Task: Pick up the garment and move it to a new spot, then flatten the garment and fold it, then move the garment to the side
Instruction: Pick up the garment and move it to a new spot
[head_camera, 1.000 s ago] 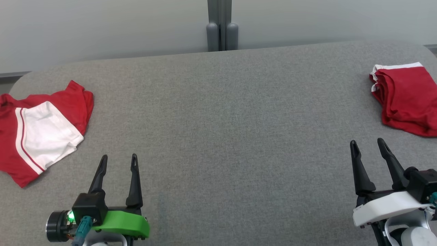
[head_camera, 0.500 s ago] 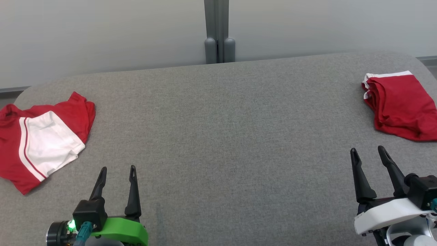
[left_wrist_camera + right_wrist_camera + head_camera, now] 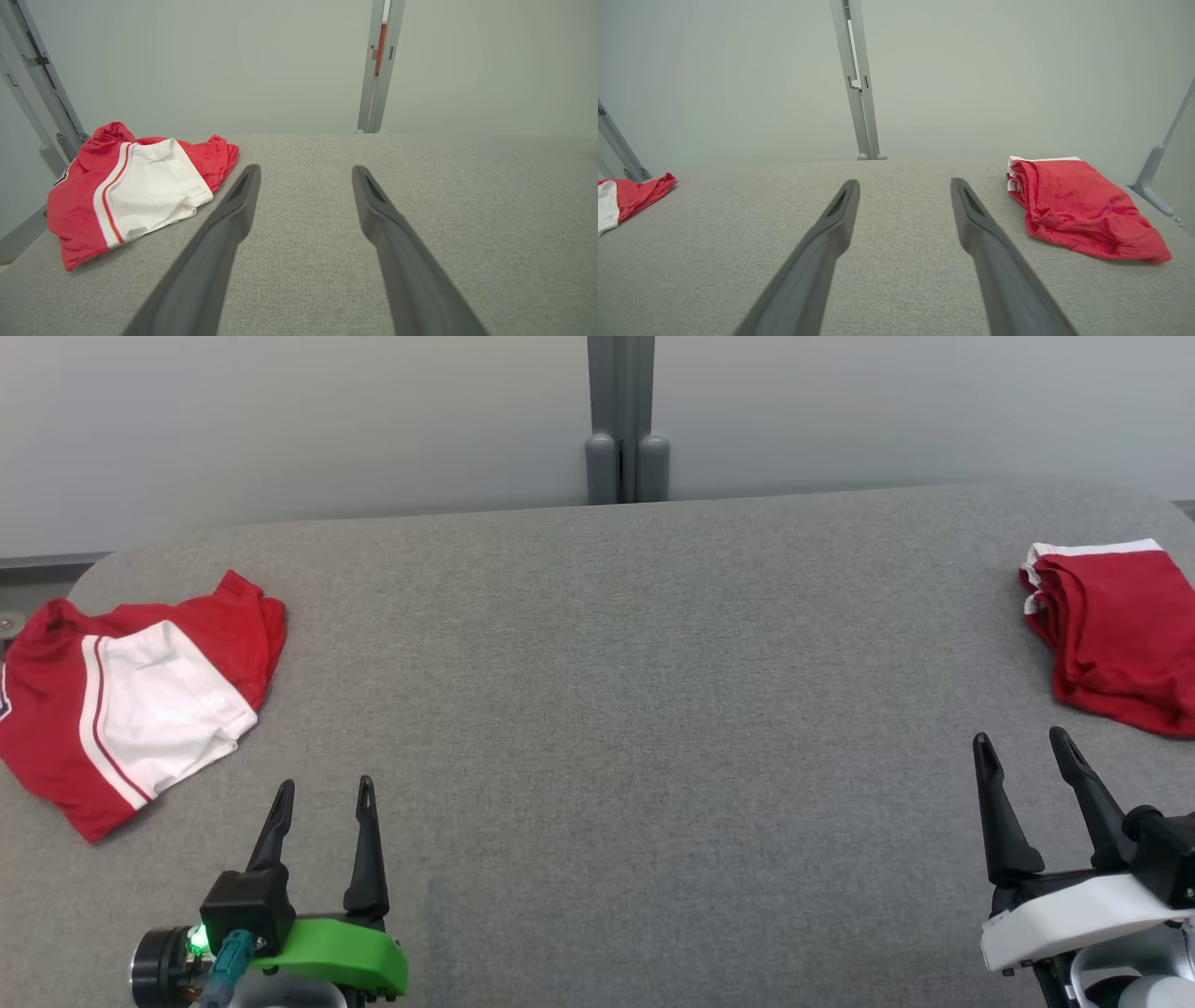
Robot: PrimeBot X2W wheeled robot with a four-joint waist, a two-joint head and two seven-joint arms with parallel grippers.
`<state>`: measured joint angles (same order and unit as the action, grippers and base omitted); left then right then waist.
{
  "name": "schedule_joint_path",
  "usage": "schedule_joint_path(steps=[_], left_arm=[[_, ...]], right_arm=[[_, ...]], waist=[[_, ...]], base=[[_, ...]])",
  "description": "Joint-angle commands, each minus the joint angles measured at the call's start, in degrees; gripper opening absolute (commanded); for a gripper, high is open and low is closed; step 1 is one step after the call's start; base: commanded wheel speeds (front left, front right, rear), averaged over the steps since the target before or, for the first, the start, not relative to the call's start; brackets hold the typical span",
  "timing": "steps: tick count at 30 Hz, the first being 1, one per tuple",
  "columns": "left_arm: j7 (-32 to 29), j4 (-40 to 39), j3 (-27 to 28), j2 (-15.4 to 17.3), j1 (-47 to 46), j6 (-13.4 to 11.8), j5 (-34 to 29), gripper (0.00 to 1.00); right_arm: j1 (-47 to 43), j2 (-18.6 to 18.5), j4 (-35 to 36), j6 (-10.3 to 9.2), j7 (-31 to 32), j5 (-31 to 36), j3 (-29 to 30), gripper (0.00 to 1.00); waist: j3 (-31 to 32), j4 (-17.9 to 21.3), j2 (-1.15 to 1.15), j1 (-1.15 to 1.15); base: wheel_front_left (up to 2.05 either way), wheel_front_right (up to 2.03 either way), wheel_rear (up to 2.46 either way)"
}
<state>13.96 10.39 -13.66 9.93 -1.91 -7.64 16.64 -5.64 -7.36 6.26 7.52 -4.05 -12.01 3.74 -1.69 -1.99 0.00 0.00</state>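
Well, the crumpled red-and-white cloth garment [image 3: 140, 695] lies at the far left of the grey fabric table [image 3: 616, 691]. Just to its right is the left gripper [image 3: 326, 784] — its two dark fingers stand apart and hold nothing. The right gripper [image 3: 1019, 737] is spread wide too — empty, near the folded red cloth garment [image 3: 1116, 625] at the far right edge.

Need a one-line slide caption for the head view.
Left gripper and right gripper, jaws open and empty, over a grey table; crumpled red-and-white garment far left, folded red garment far right.
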Motion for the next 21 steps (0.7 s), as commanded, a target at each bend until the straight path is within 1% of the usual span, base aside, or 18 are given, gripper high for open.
schedule_joint_path(steps=[1,8,12,18,21], left_arm=[[0.20,0.30,-0.22,-0.02,-1.38,-0.12,0.07,1.00],[0.77,1.58,0.74,-0.79,-4.64,-0.15,0.64,1.00],[1.10,2.63,2.07,-0.43,-5.47,-0.06,0.91,1.00],[1.23,3.81,3.63,-0.44,-6.16,-0.29,1.05,1.00],[1.27,3.95,4.46,-0.74,-6.65,-0.27,1.26,1.00]], right_arm=[[-1.06,0.02,0.80,-0.06,-0.01,0.39,0.37,1.00],[-1.38,0.87,4.75,-0.05,1.29,0.75,0.03,1.00],[-0.38,0.88,6.21,-0.05,2.32,1.14,-0.80,1.00],[0.03,0.70,7.41,-0.05,3.49,1.60,-1.58,1.00],[0.42,0.25,7.67,-0.05,3.80,1.61,-2.16,1.00]], waist=[[-0.10,-2.57,0.00,0.00],[-1.35,-11.08,0.00,0.00],[-1.59,-15.37,0.00,0.00],[-2.26,-19.72,0.00,0.00],[-2.89,-20.82,0.00,0.00]], base=[[0.00,0.00,0.00],[0.00,0.00,0.00],[0.00,0.00,0.00],[0.00,0.00,0.00],[0.00,0.00,0.00]])
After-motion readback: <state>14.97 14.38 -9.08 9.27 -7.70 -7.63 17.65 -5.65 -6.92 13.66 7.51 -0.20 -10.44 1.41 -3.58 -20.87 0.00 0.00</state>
